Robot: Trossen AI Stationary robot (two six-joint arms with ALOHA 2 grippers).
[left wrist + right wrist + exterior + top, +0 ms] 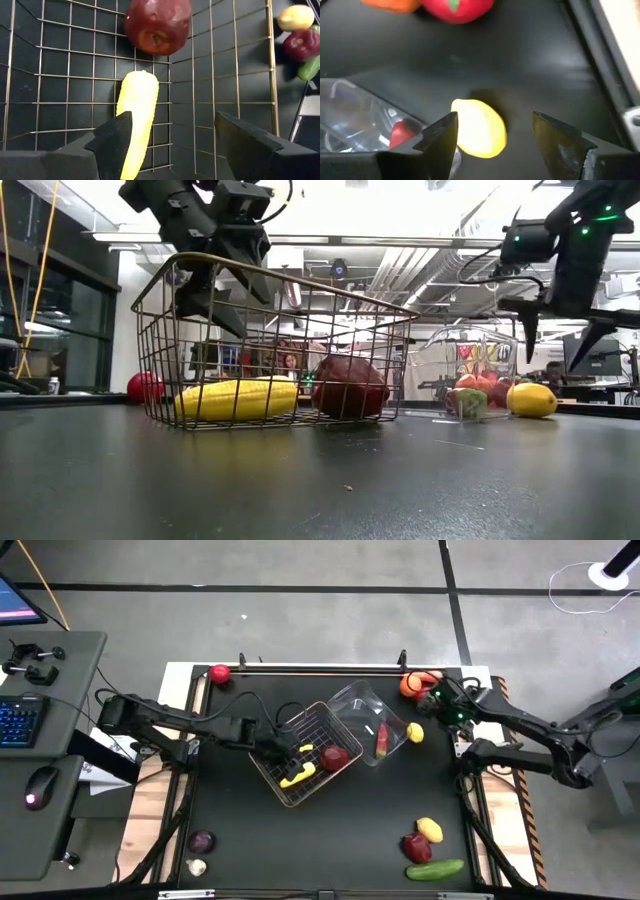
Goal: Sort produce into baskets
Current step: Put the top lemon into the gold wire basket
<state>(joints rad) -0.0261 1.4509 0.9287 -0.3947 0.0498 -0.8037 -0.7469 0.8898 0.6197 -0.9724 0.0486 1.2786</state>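
The wire-mesh basket (305, 755) stands mid-table and holds a yellow ridged piece like a corn cob (137, 115) and a dark red apple (159, 25), both lying on its floor. My left gripper (175, 145) is open and hangs over the basket (215, 305), above the yellow piece. The clear tub (368, 725) stands beside the basket with a red piece (382, 740) in it. A lemon (479, 128) lies on the table just right of the tub. My right gripper (492, 135) is open and hangs above the lemon (531, 399), clear of it.
An orange and a red piece (412, 685) lie at the far right and a red apple (220, 674) at the far left. A potato (429, 830), an apple (417, 847) and a cucumber (434, 869) lie near right. An onion (201, 841) and garlic (197, 866) lie near left.
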